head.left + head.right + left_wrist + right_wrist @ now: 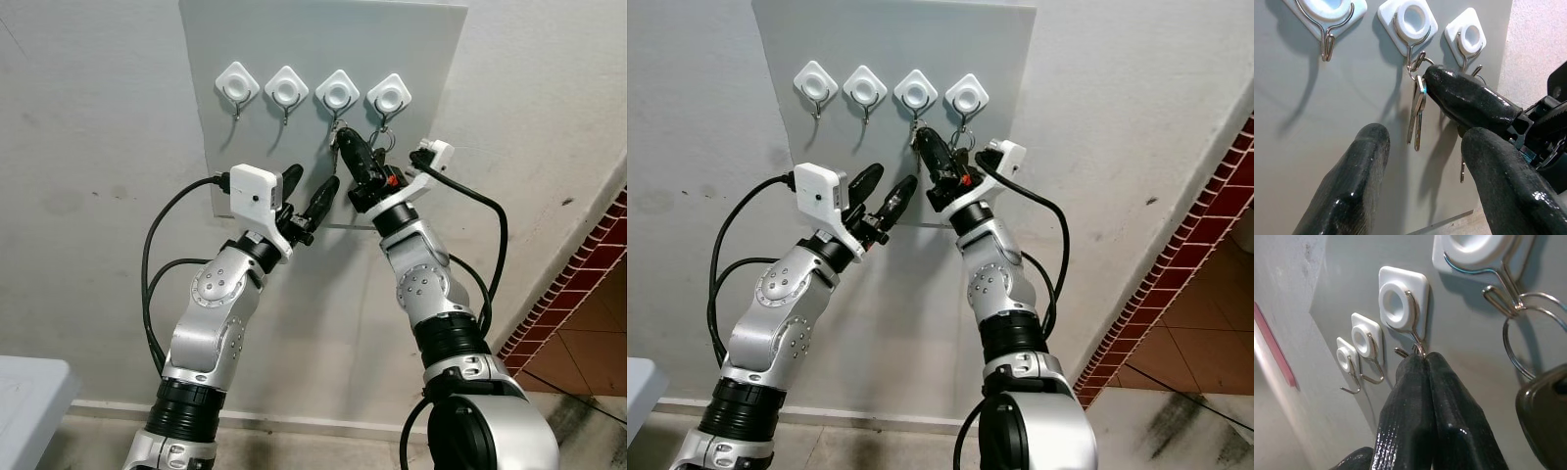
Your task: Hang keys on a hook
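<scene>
- A grey board (pixel 323 59) is stuck on a rough white wall (pixel 88 147), with four white diamond-shaped hooks in a row across its top.
- The third hook (pixel 337 93) counting from the robot's left has a key ring looped on its wire. The keys (pixel 1417 115) hang straight down from it, edge-on to the board.
- The right gripper (pixel 345 139) is up at that hook. Its fingers (pixel 1427 396) are pressed together right at the ring, just under the hook's wire. Looks like they're pinching the ring, but the exact contact is hidden behind the fingertips.
- The fourth hook (pixel 389 97) carries its own ring with a dark key fob (pixel 1545 411) dangling just beside the right gripper.
- The left gripper (pixel 312 191) sits lower, in front of the bottom part of the board and near the hanging keys without touching them. Its fingers (pixel 1352 181) are spread apart with nothing between them.
- The first hook (pixel 237 84) and second hook (pixel 286 89) have nothing on them.
- Down right there's a strip of red brick (pixel 578 284) along the wall and a reddish tile floor (pixel 588 352).
- A pale grey object (pixel 29 392) sits at the bottom left, can't tell what it is.
</scene>
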Tool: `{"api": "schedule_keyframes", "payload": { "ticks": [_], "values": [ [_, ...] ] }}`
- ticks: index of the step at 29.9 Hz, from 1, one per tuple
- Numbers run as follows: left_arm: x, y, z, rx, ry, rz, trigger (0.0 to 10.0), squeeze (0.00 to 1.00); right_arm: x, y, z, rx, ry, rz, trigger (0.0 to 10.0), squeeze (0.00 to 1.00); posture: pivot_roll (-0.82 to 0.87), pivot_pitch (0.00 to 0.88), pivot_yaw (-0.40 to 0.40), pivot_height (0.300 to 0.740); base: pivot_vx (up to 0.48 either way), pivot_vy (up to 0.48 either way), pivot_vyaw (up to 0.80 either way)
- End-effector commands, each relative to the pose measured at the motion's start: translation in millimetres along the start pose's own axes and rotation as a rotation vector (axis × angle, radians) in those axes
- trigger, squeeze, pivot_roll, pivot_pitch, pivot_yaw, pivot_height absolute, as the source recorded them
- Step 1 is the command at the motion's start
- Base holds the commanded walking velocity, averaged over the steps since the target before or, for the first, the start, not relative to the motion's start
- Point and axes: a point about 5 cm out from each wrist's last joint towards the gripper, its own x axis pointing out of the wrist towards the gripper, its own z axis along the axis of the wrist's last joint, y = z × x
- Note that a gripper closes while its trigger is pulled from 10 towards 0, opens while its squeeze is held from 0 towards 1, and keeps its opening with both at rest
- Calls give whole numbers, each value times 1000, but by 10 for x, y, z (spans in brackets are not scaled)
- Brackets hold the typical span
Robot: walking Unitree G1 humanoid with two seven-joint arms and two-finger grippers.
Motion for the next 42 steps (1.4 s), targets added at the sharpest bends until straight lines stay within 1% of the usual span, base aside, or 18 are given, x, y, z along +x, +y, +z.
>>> {"api": "schedule_keyframes", "payload": {
  "ticks": [1,4,5,14,15,17,21,24,27,29,30,31,32,33,38,40,41,42],
  "values": [
    [2,-25,20,13,0,-7,10000,0,56,44,43,10,-17,19,10000,0,-28,0,-22,740,0,0,0],
    [1,-28,20,13,1,-6,10000,0,19,26,14,27,-9,14,10000,0,-28,0,-22,740,0,0,0],
    [1,-29,19,12,1,-6,10000,0,1,22,4,30,-9,14,10000,1000,-28,0,-22,740,0,0,0],
    [-5,-23,5,4,4,1,10000,0,-163,-18,-99,1,13,2,10000,1000,-28,0,-24,740,0,0,0],
    [-8,-25,-5,5,7,1,10000,0,-227,-34,-131,-10,22,-6,10000,1000,-29,0,-23,740,0,0,0],
    [-9,-26,-8,5,8,0,10000,0,-247,-37,-141,-10,25,-7,10000,1000,-29,0,-23,740,0,0,0],
    [-17,-35,-41,-2,17,-2,10000,0,-358,-72,-157,-29,21,-38,10000,1000,-33,0,-18,740,0,0,0],
    [-29,-42,-81,13,31,-7,10000,0,-461,-96,-171,-42,19,-66,10000,1000,-35,0,-15,740,0,0,0],
    [-40,-39,-111,-4,46,-7,10000,0,-572,-123,-190,-50,23,-96,10000,1000,-39,0,-10,740,0,0,0],
    [-46,-41,-128,9,54,-12,10000,0,-673,-157,-182,-72,17,-138,10000,1000,-42,0,-7,740,0,0,0],
    [-47,-43,-136,-5,58,-13,10000,0,-704,-165,-177,-79,14,-150,10000,1000,-42,0,-7,740,0,0,0],
    [-48,-38,-151,-11,63,-11,10000,0,-795,-184,-167,-82,11,-174,10000,941,-45,0,-5,740,0,0,0],
    [-48,-38,-151,-11,63,-11,10000,0,-795,-184,-167,-82,11,-174,10000,941,-45,0,-5,740,0,0,0],
    [-51,-34,-165,-9,67,-10,10000,0,-850,-192,-162,-89,11,-195,10000,0,-47,0,-4,740,0,0,0],
    [-85,-15,-255,-40,95,4,10000,0,-1035,-230,-139,-159,30,-262,10000,0,-56,0,1,740,0,0,0],
    [-147,21,-384,-71,134,33,10000,0,-1189,-272,-113,-211,37,-338,10000,0,-58,0,3,740,0,0,0],
    [-147,21,-384,-71,134,33,10000,0,-1189,-272,-113,-211,37,-338,10000,0,-58,0,3,740,0,0,0],
    [-188,36,-451,-64,157,41,10000,0,-1251,-282,-111,-251,44,-365,10000,0,-62,0,5,740,0,0,0]
  ]
}}
